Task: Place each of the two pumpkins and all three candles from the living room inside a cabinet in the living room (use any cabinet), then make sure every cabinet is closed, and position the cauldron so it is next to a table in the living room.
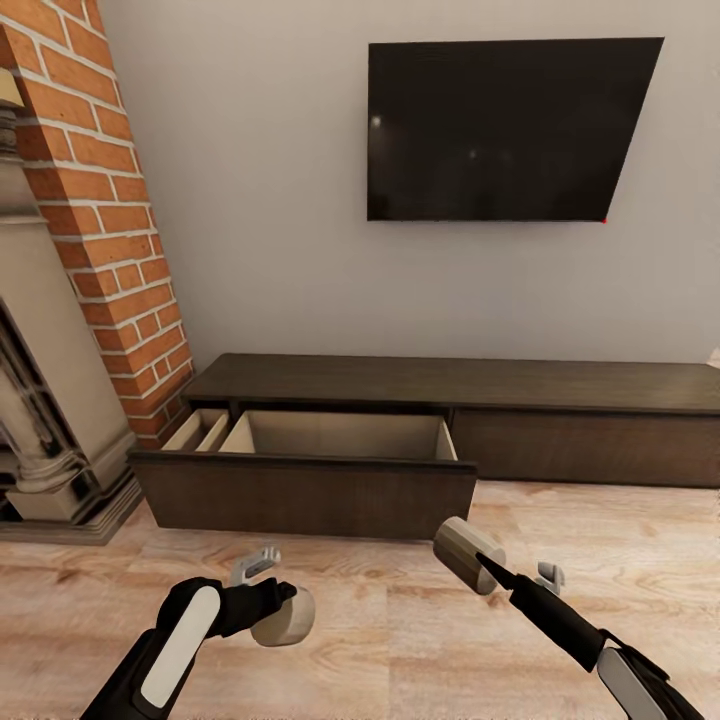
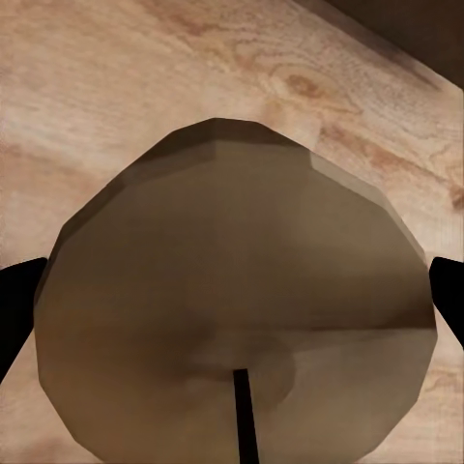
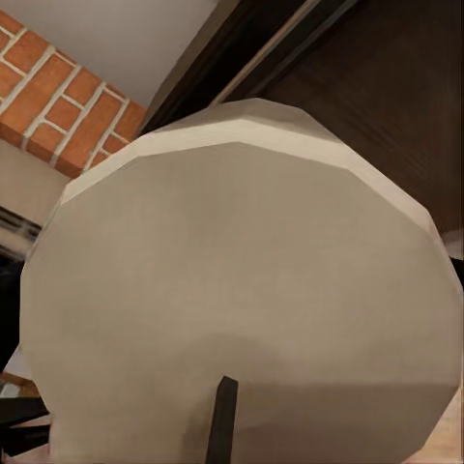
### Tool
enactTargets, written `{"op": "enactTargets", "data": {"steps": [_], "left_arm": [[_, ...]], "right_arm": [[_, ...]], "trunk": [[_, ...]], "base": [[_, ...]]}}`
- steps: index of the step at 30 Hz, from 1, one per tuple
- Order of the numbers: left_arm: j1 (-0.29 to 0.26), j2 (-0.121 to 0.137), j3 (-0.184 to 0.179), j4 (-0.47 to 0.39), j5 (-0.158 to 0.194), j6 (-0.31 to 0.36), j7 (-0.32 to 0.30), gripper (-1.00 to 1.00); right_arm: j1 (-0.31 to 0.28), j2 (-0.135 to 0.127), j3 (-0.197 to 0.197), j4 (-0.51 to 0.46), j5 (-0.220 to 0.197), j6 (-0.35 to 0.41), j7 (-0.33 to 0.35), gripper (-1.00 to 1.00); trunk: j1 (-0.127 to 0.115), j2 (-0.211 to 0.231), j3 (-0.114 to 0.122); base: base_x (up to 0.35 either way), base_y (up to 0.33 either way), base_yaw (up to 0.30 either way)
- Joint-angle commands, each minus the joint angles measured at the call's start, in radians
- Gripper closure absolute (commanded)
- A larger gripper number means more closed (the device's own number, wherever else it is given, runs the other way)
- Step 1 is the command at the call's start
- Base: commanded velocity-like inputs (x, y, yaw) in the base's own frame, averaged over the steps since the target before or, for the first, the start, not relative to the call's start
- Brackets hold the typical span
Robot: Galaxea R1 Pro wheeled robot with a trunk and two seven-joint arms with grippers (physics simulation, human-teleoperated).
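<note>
**Two candles held before the open cabinet**

From the head we see our left gripper clamped on a cream candle and our right gripper clamped on another candle, above the floor near the cabinet, its drawer open. At each wrist, plain beige faces with a dark wick; no writing reads.

Both arms were glossy black with long white oval panels, small grey brackets at the wrists, and thin black tapered fingers.

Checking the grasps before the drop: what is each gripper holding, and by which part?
Left gripper clamps a candle across its sides; right gripper likewise holds another candle.
</note>
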Motion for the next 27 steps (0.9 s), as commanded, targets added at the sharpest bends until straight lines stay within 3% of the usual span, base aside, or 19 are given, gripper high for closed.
{"op": "enactTargets", "data": {"steps": [1, 6, 9, 11, 13, 15, 17, 19, 20, 23, 26, 27], "left_arm": [[0.000, 0.001, -0.002, -0.001, 0.010, 0.001, 0.010, 1.00], [0.000, 0.001, -0.002, -0.003, 0.009, 0.000, 0.012, 1.00], [0.000, -0.001, -0.003, -0.028, 0.007, 0.002, 0.020, 1.00], [-0.003, -0.002, -0.005, -0.057, -0.001, 0.007, 0.027, 1.00], [-0.006, -0.001, -0.006, -0.079, -0.004, 0.016, 0.053, 1.00], [-0.016, -0.002, -0.006, -0.104, -0.003, 0.052, 0.122, 1.00], [-0.031, -0.007, -0.004, -0.122, 0.005, 0.112, 0.226, 1.00], [-0.037, -0.010, 0.008, -0.127, 0.008, 0.134, 0.274, 1.00], [-0.038, -0.011, 0.017, -0.130, 0.011, 0.142, 0.292, 1.00], [-0.040, -0.011, 0.025, -0.162, 0.013, 0.151, 0.307, 1.00], [-0.040, -0.012, 0.026, -0.218, 0.014, 0.154, 0.311, 1.00], [-0.040, -0.012, 0.025, -0.234, 0.014, 0.155, 0.312, 1.00]], "right_arm": [[-0.001, -0.001, 0.003, 0.000, -0.011, 0.008, -0.001, 1.00], [-0.001, 0.000, 0.010, -0.003, -0.009, 0.006, -0.009, 1.00], [-0.001, -0.001, 0.023, -0.009, 0.027, 0.015, -0.087, 1.00], [-0.001, 0.000, 0.055, -0.020, 0.102, 0.066, -0.231, 1.00], [-0.001, 0.007, 0.075, -0.073, 0.151, 0.153, -0.340, 1.00], [-0.001, 0.013, 0.084, -0.193, 0.174, 0.271, -0.456, 1.00], [-0.001, 0.016, 0.086, -0.366, 0.177, 0.457, -0.639, 1.00], [-0.001, 0.021, 0.085, -0.504, 0.175, 0.591, -0.779, 1.00], [-0.001, 0.035, 0.085, -0.599, 0.173, 0.670, -0.864, 1.00], [-0.001, 0.104, 0.084, -0.724, 0.174, 0.805, -0.999, 1.00], [-0.005, 0.172, 0.084, -0.756, 0.172, 0.855, -1.142, 1.00], [-0.006, 0.183, 0.084, -0.758, 0.171, 0.859, -1.178, 1.00]], "trunk": [[0.000, 0.000, -0.001], [0.000, 0.000, -0.001], [0.000, 0.000, -0.001], [0.000, 0.000, -0.001], [0.000, 0.000, -0.001], [0.000, 0.000, -0.001], [0.000, 0.000, -0.001], [0.000, 0.000, -0.001], [0.000, 0.000, -0.001], [0.000, 0.000, -0.001], [0.000, 0.000, -0.001], [0.000, 0.000, -0.001]], "base": [[-0.023, 0.000, 0.000], [-0.007, 0.000, 0.000], [-0.001, 0.000, 0.000], [0.000, 0.000, 0.000], [0.000, 0.000, 0.000], [0.000, 0.000, 0.000], [0.000, 0.000, 0.000], [0.000, 0.000, 0.000], [0.000, 0.000, 0.000], [0.000, 0.000, 0.000], [-0.017, 0.000, 0.000], [-0.028, 0.000, 0.000]]}}
